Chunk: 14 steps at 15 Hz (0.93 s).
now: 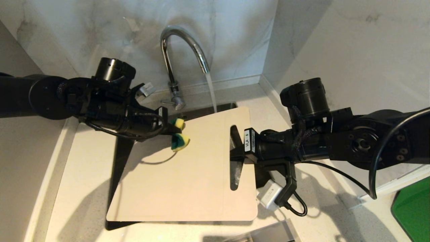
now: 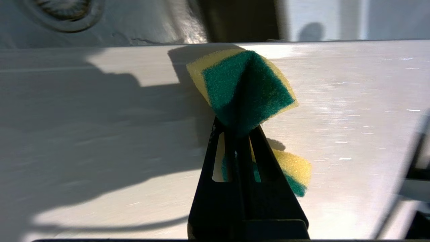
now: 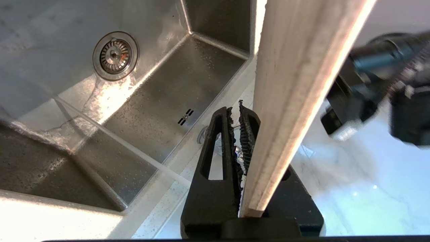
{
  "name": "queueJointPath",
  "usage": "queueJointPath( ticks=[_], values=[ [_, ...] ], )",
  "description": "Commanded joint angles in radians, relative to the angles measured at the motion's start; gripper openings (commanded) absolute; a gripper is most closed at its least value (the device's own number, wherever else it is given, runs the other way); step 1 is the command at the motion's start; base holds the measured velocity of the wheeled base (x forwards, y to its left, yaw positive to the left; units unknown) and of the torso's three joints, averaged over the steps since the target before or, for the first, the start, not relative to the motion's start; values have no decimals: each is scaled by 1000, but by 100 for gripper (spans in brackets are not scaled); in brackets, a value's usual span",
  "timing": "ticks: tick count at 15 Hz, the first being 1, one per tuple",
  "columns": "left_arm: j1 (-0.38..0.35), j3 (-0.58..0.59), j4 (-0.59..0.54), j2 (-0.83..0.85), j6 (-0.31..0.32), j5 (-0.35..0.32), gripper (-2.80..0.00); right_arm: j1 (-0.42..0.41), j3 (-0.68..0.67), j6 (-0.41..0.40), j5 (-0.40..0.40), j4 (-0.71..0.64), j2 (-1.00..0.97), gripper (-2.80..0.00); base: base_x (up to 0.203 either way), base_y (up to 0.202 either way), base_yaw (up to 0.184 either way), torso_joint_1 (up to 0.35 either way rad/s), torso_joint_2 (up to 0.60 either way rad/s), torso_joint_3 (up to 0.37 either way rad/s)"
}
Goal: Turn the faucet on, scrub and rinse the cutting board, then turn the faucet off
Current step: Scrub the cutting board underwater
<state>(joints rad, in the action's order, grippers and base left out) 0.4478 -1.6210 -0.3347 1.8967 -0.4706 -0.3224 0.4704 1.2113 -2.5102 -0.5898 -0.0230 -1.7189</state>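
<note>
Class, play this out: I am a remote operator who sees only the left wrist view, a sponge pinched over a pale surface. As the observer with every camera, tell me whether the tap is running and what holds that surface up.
Observer: Yes, the faucet is running; a stream falls from its spout by the far edge of the cutting board.
Operator: What holds the board?
Observer: The right hand is shut on its handle end, next to the oblong cutout.
Operator: What lies beneath it?
Observer: The steel sink; the right wrist view shows its drain strainer below the board.
Operator: Where on the board is my sponge?
Observer: The left hand holds the sponge near the board's far edge, about midway along.
</note>
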Motion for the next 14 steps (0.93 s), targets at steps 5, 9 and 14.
queueJointPath(
  ticks=[5, 9, 14],
  values=[
    [-122, 143, 8, -22, 105, -7, -280, 1, -1, -13, -21, 2, 20, -280, 0, 0, 0, 0, 0, 0],
    [-227, 242, 74, -16, 151, -10, -280, 1, -10, -12, -23, 2, 30, -280, 0, 0, 0, 0, 0, 0],
    [-347, 258, 88, -38, 182, -73, -280, -1, -21, -12, -24, 2, 45, -280, 0, 0, 0, 0, 0, 0]
  ],
)
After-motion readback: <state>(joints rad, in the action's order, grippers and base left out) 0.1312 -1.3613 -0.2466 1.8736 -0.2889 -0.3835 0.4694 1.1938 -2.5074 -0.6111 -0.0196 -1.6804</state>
